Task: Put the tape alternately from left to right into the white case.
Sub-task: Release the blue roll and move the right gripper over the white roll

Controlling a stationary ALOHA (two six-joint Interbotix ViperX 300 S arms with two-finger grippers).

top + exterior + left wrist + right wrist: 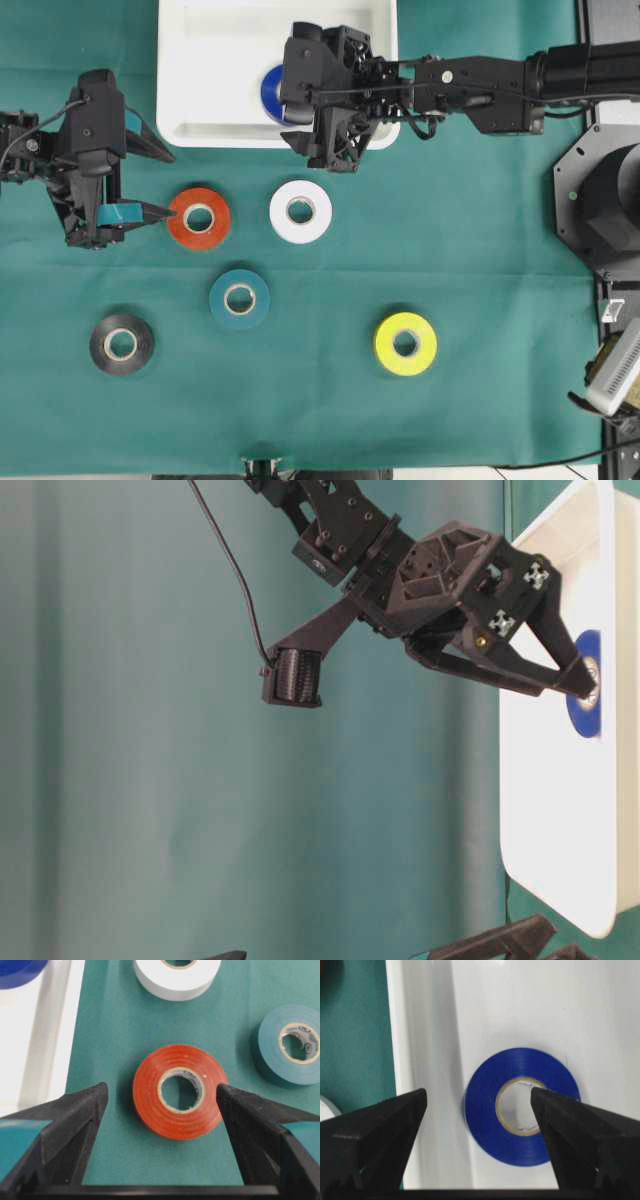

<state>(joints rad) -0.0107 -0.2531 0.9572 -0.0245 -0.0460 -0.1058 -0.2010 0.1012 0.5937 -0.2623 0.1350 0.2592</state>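
Nearest the bottom edge of the overhead view, a black tape roll (121, 344) and a yellow tape roll (405, 343) lie flat on the green cloth (480, 300), well apart from each other. Just beyond them sits a teal tape roll (239, 298), between the two and a little higher up.

Farther on lie an orange tape roll (199, 217) and a white tape roll (300, 211), side by side. The left gripper (152, 183) sits at the orange roll's left side with its jaws spread wide — in the left wrist view the roll (179, 1091) lies on the cloth ahead of the two fingertips (85, 1105), and neither one grips it.

At the far edge stands the white case (210, 115), a shallow tray with a raised rim. A blue tape roll (271, 92) lies flat inside it, near the front rim. The right gripper (479, 1105) hangs over that roll with its jaws wide apart — it has hold of nothing; the blue roll (525, 1107) rests on the tray floor, with one fingertip over its core.
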